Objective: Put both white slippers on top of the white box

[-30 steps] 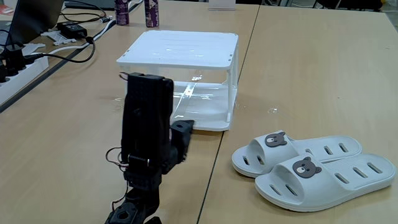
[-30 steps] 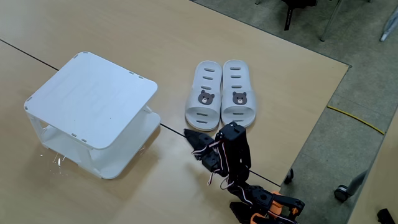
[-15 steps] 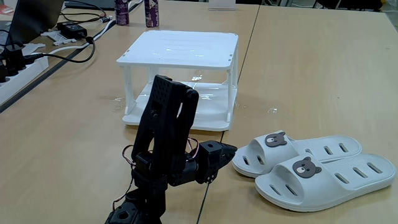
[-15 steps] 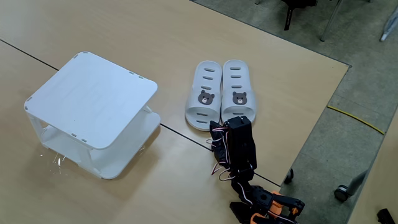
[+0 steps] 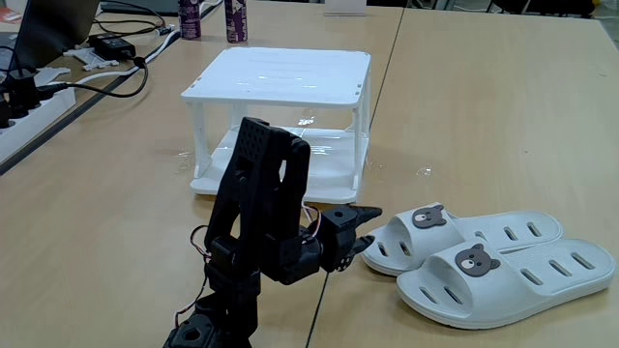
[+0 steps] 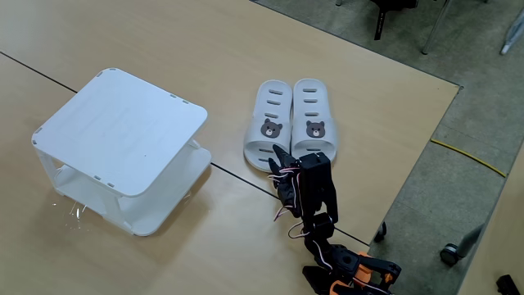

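Two white slippers with bear badges lie side by side on the wooden table: the nearer slipper [image 5: 513, 280] [image 6: 315, 123] and the farther slipper [image 5: 464, 234] [image 6: 270, 123]. The white box [image 5: 280, 72] [image 6: 123, 127], a two-tier stand with a flat top, stands apart from them with nothing on top. My black gripper [image 5: 368, 225] [image 6: 278, 158] hangs low just in front of the toe end of the farther slipper. Its jaws look slightly open and hold nothing. Whether a fingertip touches the slipper is unclear.
A power strip [image 5: 29, 101], cables and a laptop lie at the table's left in one fixed view, with two purple bottles [image 5: 235, 19] behind the box. A table seam [image 6: 237, 176] runs under the arm. The table edge [image 6: 426, 164] drops to the floor past the slippers.
The arm swung away from the box toward the slippers, and the gripper stretched forward and down to the toe of the farther slipper. Slippers and box have not moved.
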Tool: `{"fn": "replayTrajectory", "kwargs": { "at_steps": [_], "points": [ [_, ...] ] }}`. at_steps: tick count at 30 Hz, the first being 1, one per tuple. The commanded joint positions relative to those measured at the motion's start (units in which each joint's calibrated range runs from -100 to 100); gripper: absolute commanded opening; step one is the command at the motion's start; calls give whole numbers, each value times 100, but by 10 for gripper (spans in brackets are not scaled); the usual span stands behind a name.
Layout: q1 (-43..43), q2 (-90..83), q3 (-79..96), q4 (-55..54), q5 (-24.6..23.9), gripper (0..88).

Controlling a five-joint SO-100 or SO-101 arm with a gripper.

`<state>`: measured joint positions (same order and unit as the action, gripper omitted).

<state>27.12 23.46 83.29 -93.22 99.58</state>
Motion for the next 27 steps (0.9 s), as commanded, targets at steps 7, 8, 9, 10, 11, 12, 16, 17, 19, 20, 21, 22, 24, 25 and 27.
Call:
{"fn": "replayTrajectory", "kwargs": {
  "at_steps": [7,8,9,10,11,12,16,17,19,20,21,22,24,25,27],
  "points": [
    [68,1453,-2271,-57,42,204],
    [68,1587,-2506,-40,42,204],
    [76,1697,-2731,55,42,204],
    [109,1781,-2957,150,42,204],
    [183,1831,-3182,262,42,204],
    [216,1865,-3381,426,42,204],
    [372,1865,-4138,1211,42,205],
    [389,1865,-4292,1358,42,205],
    [389,1865,-4590,1643,42,205],
    [397,1873,-4734,1807,42,205],
    [397,1873,-4878,1979,42,205],
    [405,1873,-5023,2135,42,205],
    [405,1873,-5221,2307,42,205],
    [397,1873,-5230,2307,42,205],
    [397,1873,-5230,2307,42,204]
  ]
}}
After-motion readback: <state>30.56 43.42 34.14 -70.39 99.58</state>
